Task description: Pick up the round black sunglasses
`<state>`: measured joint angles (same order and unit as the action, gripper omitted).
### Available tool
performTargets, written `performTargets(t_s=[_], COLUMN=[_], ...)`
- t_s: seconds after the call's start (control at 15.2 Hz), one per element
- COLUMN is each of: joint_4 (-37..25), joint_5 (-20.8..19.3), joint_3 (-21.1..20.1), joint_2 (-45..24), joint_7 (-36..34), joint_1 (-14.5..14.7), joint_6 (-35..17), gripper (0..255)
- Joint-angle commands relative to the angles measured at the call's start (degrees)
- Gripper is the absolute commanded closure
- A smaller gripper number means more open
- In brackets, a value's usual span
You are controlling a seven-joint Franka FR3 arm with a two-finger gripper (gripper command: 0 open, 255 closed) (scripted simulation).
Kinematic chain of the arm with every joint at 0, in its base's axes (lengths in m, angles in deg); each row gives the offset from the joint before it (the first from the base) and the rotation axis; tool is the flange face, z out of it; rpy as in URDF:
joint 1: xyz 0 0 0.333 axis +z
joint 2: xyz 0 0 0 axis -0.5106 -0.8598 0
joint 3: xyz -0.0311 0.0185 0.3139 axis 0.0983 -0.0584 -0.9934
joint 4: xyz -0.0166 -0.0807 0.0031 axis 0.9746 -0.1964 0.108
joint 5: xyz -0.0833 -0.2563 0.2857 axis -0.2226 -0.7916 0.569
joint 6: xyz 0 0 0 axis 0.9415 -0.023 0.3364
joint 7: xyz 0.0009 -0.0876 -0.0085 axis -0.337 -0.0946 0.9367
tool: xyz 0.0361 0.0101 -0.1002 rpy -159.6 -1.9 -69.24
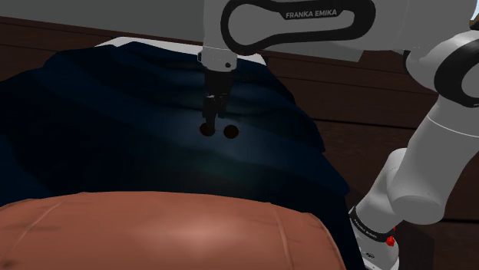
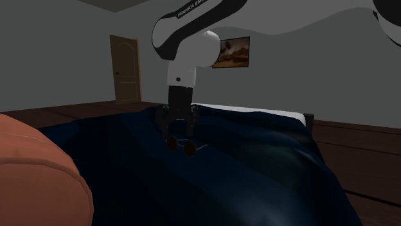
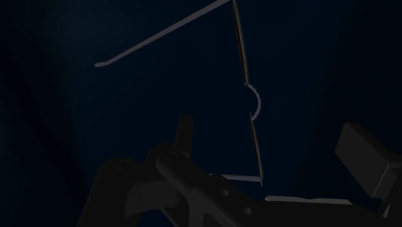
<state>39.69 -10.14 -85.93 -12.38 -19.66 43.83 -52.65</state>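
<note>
Bed (image 1: 92, 115): covered by a dark navy blanket lying in soft folds, with a pale strip showing at the far edge in the shoulder view. Floor (image 2: 366, 154): dark brown boards beside the bed. Wall (image 2: 64, 45): plain grey. Cushion (image 1: 169, 230): brown and rounded, lying on the bed at the bottom of the shoulder view and at the second exterior view's lower left. My arm (image 1: 307, 23): white, reaching from the shoulder view's right across the bed, with the hand pointing straight down. Door (image 2: 126, 69): brown, arched at the top and closed, set in the wall beyond the bed. Picture (image 2: 232, 52): framed and hung on the same wall, to the right of the arm in that view. Gripper (image 1: 213, 116): black, low over the middle of the blanket, its fingers standing apart with nothing clamped between them. Sunglasses (image 1: 230, 132): two round black lenses on a thin frame, lying on the blanket directly below the gripper and well apart from the cushion. In the wrist view one lens lies between my fingers (image 3: 184, 135), the bridge lies just past them, and one temple stretches away across the blanket. The frame's line there stands clear of both fingertips. The lens itself is too dark against the blanket for me to judge contact.
</note>
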Motion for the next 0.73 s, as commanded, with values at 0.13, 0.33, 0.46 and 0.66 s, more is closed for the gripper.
performTargets(t_s=[0.13, 0.33, 0.46, 0.66], joint_4=[1.83, 1.77, 1.77, 1.77], joint_5=[0.02, 0.01, 0.01, 0.01], joint_3=[0.01, 0.0, 0.0, 0.0], joint_2=[-0.1, -0.13, -0.13, -0.13], joint_7=[0.25, 0.22, 0.23, 0.23], joint_1=[0.0, 0.01, 0.0, 0.0], joint_6=[-1.93, -1.9, -1.9, -1.9], gripper=[0, 255, 255, 255])
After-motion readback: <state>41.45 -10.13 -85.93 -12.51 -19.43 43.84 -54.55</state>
